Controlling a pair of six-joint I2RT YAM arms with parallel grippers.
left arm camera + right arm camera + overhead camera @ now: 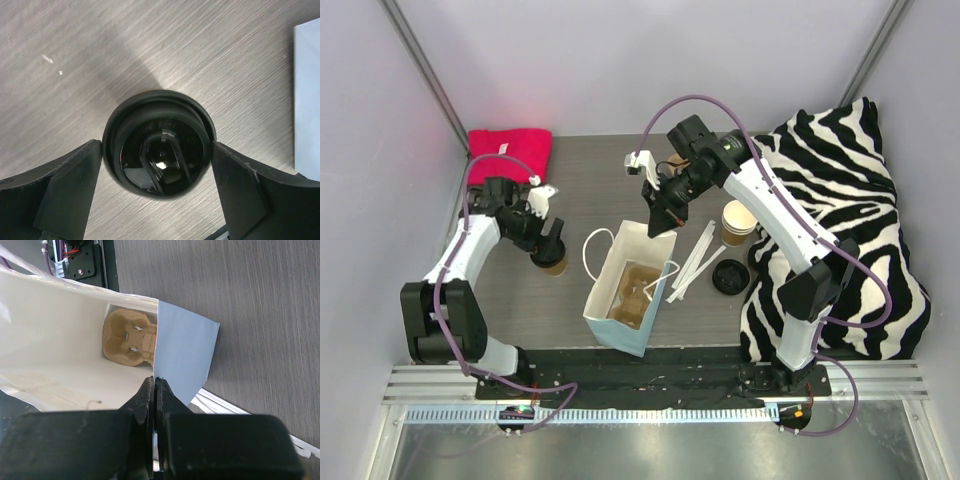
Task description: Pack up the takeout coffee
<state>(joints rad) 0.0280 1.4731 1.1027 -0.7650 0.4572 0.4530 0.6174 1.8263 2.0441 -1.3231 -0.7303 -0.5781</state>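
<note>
The takeout coffee [554, 264], a tan paper cup under a round black lid [159, 143], stands upright on the table left of the bag. My left gripper [548, 246] hangs straight over it. In the left wrist view its fingers [75, 190] stand wide on either side of the lid, right at its edges, and the left gripper [157, 146] is open. My right gripper [155, 381] is shut on the upper rim of the light blue paper bag [620, 318], which stands open. A brown pulp cup carrier [127, 337] lies at the bag's bottom.
A stack of paper cups [738, 222] without lids stands right of the bag, with a loose black lid [730, 277] and white straws [695, 258] near it. A red cloth [510, 155] lies at the back left. A zebra-print cloth [840, 220] covers the right side.
</note>
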